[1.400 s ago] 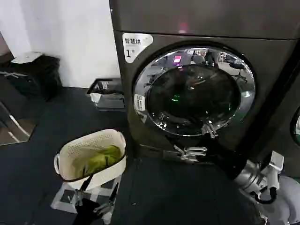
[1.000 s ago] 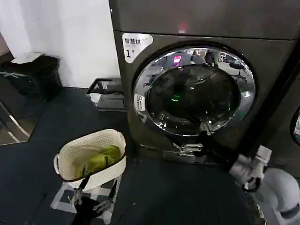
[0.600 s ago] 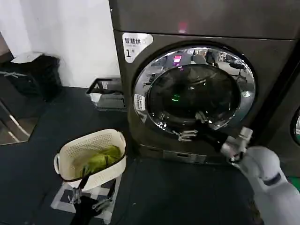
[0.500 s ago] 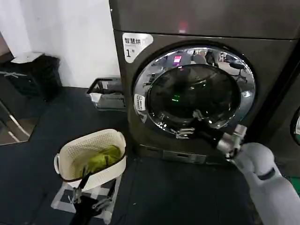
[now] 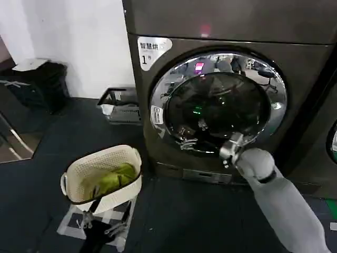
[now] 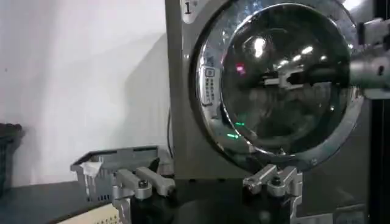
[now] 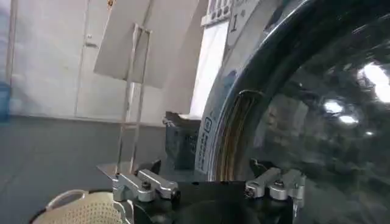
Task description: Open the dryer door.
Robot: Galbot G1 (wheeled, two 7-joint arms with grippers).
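The dryer door is a round porthole with a chrome rim and dark glass, and it lies shut against the dark machine front. My right gripper hangs open in front of the lower left of the glass, holding nothing; its arm reaches in from the lower right. In the right wrist view the right gripper faces the door's left rim and its white sticker. My left gripper is open and held well above the floor. The left wrist view shows the left gripper below the door and the right gripper before the glass.
A cream basket holding green cloth stands on the floor left of the dryer. A dark crate sits by the white wall, with a black bin further left. A neighbouring machine borders the right edge.
My right arm rose from the lower right and swung left across the door front, so its gripper now sits before the lower left glass. The door and left gripper have not moved.
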